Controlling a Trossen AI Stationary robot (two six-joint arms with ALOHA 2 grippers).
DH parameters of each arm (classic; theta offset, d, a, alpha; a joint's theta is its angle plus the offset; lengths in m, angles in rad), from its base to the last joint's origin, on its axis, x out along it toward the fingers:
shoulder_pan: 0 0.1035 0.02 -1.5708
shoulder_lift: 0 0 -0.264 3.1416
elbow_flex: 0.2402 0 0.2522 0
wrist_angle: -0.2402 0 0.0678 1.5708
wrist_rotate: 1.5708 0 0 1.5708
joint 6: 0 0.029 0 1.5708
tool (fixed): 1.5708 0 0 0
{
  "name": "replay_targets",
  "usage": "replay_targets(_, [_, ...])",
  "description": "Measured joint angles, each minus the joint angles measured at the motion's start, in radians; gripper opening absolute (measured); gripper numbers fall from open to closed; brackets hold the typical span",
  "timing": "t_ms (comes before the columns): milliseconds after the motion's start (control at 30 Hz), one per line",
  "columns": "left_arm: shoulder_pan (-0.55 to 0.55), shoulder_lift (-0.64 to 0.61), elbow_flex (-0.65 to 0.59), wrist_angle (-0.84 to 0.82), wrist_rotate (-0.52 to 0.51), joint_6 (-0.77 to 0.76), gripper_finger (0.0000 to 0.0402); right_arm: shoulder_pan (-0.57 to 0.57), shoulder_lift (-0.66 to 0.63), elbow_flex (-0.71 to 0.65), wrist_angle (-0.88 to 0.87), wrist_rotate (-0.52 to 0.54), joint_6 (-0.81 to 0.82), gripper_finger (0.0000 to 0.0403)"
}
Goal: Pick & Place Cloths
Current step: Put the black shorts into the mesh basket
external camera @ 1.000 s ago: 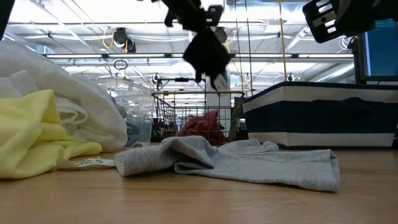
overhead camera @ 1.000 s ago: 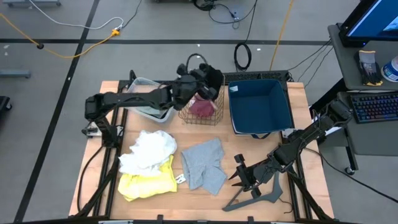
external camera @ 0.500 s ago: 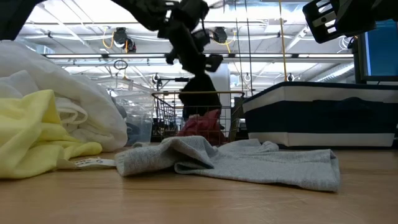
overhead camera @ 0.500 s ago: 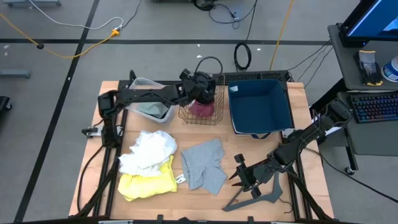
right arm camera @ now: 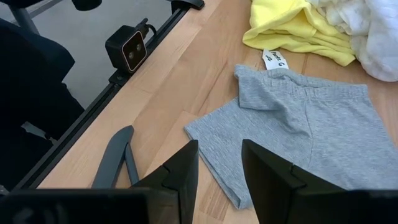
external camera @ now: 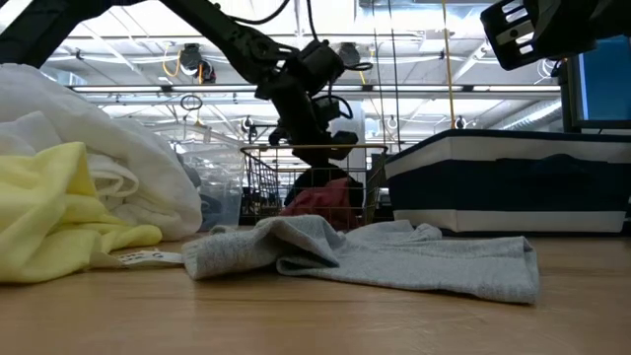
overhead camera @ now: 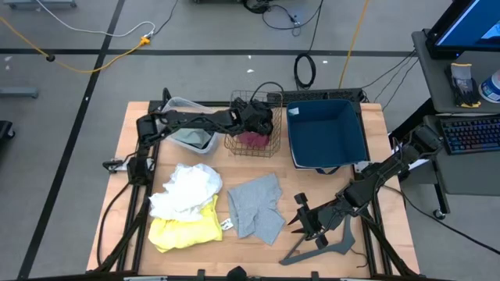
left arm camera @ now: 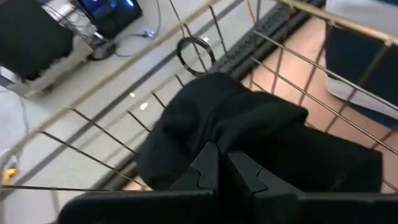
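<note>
My left gripper reaches over the wire basket at the table's far middle, shut on a black cloth. A maroon cloth lies in that basket. On the near left of the table, a white cloth rests partly on a yellow one. A grey cloth lies flat beside them. My right gripper hovers open above the near right, with nothing between its fingers. My left gripper pinches a bunched-up part of the black cloth between its two fingers. The fingers slant down into the basket from the table's left side. The cloth sags away from the fingertips inside the basket's wires, its lower part beside the maroon cloth.
A blue bin stands right of the basket. A pale tub holding a light cloth stands left of it. A grey clothes hanger lies at the near right, under my right arm. Bare wood shows between the grey cloth and the hanger.
My left gripper has come down over the wire basket and tipped its fingers downward, staying shut. The black cloth, which hung in the air above the basket, has gone down into it, next to the maroon cloth.
</note>
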Motion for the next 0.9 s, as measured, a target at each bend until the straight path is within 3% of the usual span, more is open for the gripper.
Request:
replay_targets(200, [0.01, 0.002, 0.0, -0.03, 0.102, -0.01, 0.0007, 0.0, 0.0, 0.0, -0.001, 0.0, 0.0, 0.0116])
replay_targets(467, [0.009, 0.002, 0.0, -0.046, 0.183, -0.028, 0.0053, 0.0, 0.0, 0.0, -0.001, 0.0, 0.006, 0.0116])
replay_targets(900, [-0.022, -0.024, 0.0, -0.097, 0.229, 0.01, 0.0209, 0.0, 0.0, 0.0, -0.002, 0.0, 0.056, 0.0116])
